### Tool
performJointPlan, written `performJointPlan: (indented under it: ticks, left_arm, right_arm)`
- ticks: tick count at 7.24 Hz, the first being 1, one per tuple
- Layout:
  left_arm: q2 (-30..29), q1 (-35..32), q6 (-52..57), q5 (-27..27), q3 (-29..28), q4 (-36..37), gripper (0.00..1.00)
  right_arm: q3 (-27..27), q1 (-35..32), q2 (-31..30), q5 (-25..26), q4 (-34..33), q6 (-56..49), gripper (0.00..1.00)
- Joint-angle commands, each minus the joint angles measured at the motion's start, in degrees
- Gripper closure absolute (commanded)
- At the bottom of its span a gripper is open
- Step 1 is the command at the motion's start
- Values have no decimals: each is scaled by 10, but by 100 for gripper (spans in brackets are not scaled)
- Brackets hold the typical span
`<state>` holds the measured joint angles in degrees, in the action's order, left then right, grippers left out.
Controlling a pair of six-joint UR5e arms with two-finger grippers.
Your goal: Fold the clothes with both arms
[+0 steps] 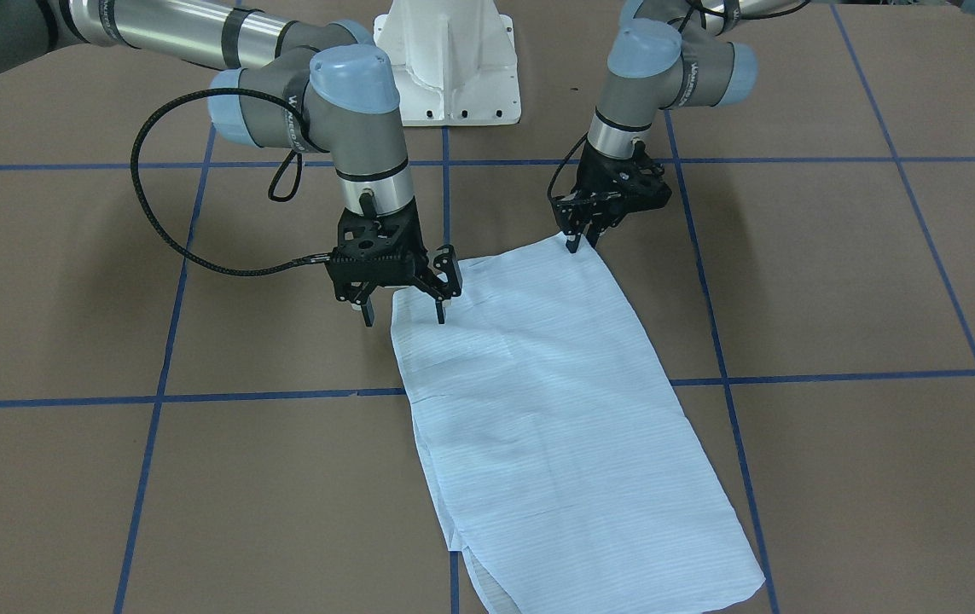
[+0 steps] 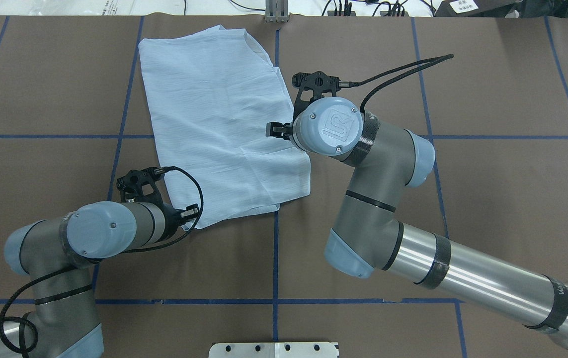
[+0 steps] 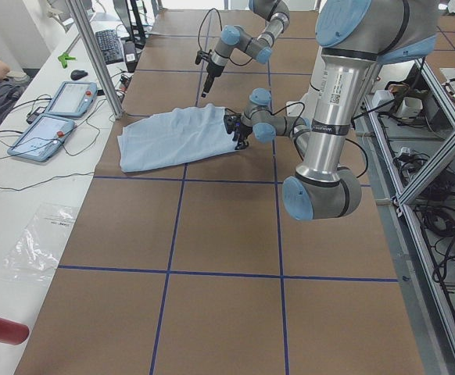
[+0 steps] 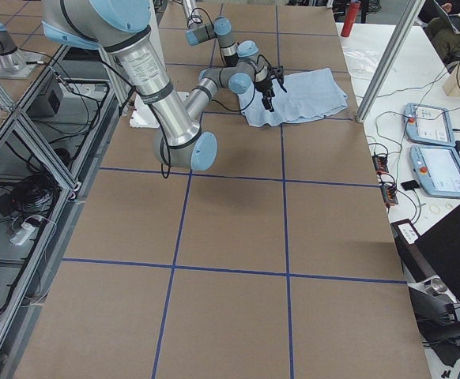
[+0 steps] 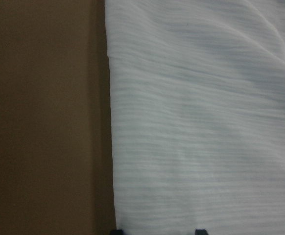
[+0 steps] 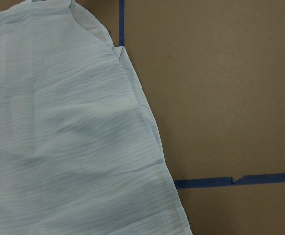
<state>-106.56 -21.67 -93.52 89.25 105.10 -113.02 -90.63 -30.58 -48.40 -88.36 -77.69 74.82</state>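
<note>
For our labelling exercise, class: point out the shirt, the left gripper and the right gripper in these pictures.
shirt (image 1: 555, 409), front-facing view, middle of the flat fabric.
left gripper (image 1: 583, 245), front-facing view, midway between its fingertips, at the shirt's corner.
right gripper (image 1: 404, 318), front-facing view, midway between its fingertips.

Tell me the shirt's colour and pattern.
The shirt is pale blue with fine stripes, clearest in the right wrist view.
</note>
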Motion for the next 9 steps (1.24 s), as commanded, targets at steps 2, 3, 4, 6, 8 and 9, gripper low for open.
performJointPlan:
  ticks: [2, 3, 4, 6, 8, 9]
  left_arm:
    - [0, 0, -8, 0, 0, -4, 100]
    - [-1, 0, -9, 0, 0, -4, 100]
    - [-1, 0, -12, -4, 0, -4, 100]
    - [-2, 0, -13, -7, 4, -6, 100]
    - [-3, 0, -13, -7, 5, -6, 100]
    - [-3, 0, -12, -7, 5, -6, 100]
  right_arm:
    - [-1, 30, 6, 0, -1, 168, 4]
    - [-1, 46, 4, 1, -3, 266, 4]
    - [-2, 60, 6, 3, -9, 321, 5]
    - [8, 91, 11, 12, -44, 418, 13]
    - [15, 114, 15, 25, -68, 449, 15]
    - [15, 119, 16, 28, -70, 498, 26]
